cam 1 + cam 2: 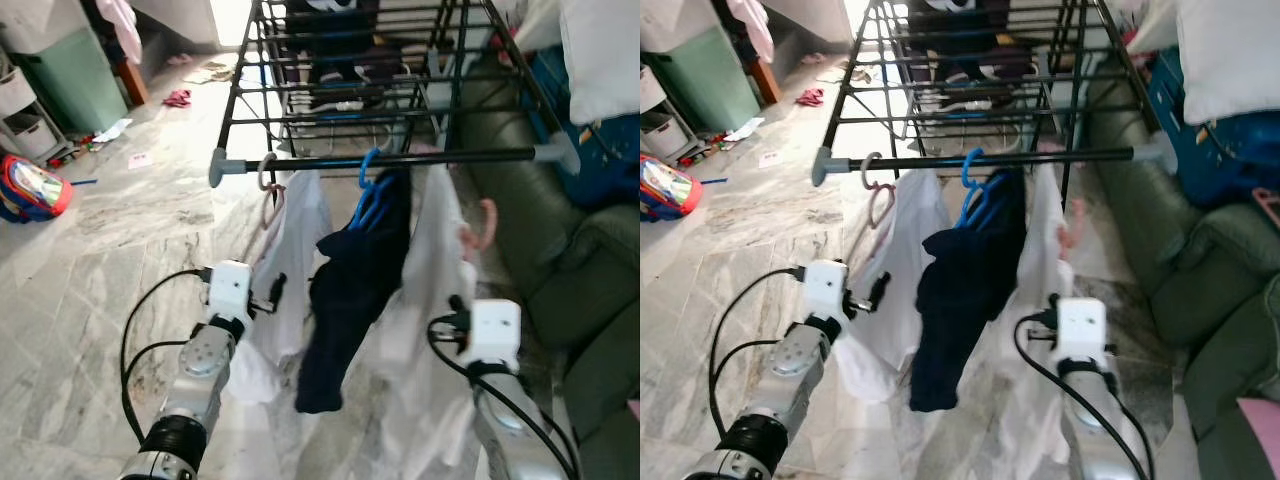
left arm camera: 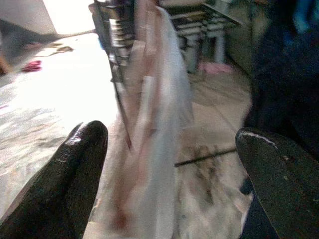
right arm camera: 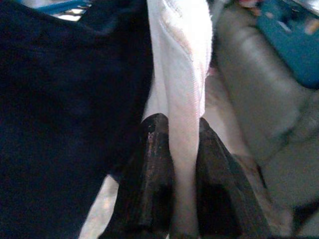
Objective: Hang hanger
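A black rail [image 1: 400,160] of the drying rack crosses in front of me. Two hangers hook over it. A pink hanger [image 1: 268,185] on the left carries a white garment [image 1: 295,260]. A blue hanger [image 1: 372,190] in the middle holds a dark navy garment [image 1: 350,290]. On the right hangs a second white garment [image 1: 430,300], with a pink hanger end [image 1: 486,224] poking out. My left gripper [image 2: 172,134] is open, and the left white garment hangs just ahead of its fingers. My right gripper [image 3: 184,144] is shut on a fold of the right white garment [image 3: 182,59].
A grey-green sofa [image 1: 560,270] stands close on the right, with a blue bag [image 1: 600,150] and a white pillow [image 1: 600,50] behind it. On the left, the marble floor [image 1: 90,260] holds a red toy bag [image 1: 30,188] and scattered litter. A green cabinet [image 1: 75,75] stands at the far left.
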You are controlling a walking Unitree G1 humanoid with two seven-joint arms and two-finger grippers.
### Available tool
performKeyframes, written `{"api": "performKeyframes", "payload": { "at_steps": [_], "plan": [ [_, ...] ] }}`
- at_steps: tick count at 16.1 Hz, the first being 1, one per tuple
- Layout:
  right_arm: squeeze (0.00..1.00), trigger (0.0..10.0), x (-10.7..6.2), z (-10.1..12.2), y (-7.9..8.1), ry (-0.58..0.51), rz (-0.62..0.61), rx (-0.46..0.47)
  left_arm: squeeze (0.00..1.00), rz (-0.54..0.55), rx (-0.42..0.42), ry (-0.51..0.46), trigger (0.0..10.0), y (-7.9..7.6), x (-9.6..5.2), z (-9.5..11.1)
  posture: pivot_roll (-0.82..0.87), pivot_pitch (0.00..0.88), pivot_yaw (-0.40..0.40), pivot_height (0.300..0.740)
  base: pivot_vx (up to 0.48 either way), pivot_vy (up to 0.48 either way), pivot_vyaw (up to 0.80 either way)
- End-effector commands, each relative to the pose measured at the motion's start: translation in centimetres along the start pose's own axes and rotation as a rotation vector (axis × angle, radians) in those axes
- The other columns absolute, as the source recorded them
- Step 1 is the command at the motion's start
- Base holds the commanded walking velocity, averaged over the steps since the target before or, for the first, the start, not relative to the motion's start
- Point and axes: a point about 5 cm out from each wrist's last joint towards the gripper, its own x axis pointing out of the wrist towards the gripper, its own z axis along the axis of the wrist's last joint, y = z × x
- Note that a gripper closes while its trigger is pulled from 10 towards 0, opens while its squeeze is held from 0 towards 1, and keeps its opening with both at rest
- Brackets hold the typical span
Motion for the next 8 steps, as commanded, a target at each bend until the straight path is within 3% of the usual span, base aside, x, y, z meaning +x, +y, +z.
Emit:
{"api": "performKeyframes", "payload": {
  "at_steps": [1,4,8],
  "plan": [
    [0.0,10.0,0.3,0.6,0.8,-0.034,0.039,0.008,0.0,0.03,-0.001,0.016,10.0,0.5,-0.3,-0.4,0.05,0.024,0.023,0.74,0.0,0.0,0.0],
    [0.0,10.0,0.4,0.5,0.8,-0.032,0.059,0.011,0.0,0.048,-0.009,0.041,10.0,0.4,-1.2,-1.4,0.06,0.039,0.011,0.74,0.0,0.0,0.0],
    [0.0,10.0,0.0,0.0,0.3,-0.019,0.053,0.005,0.0,0.042,0.002,0.058,10.0,0.4,-1.7,-1.9,0.04,0.069,0.023,0.74,-0.277,0.0,0.0]
  ]
}}
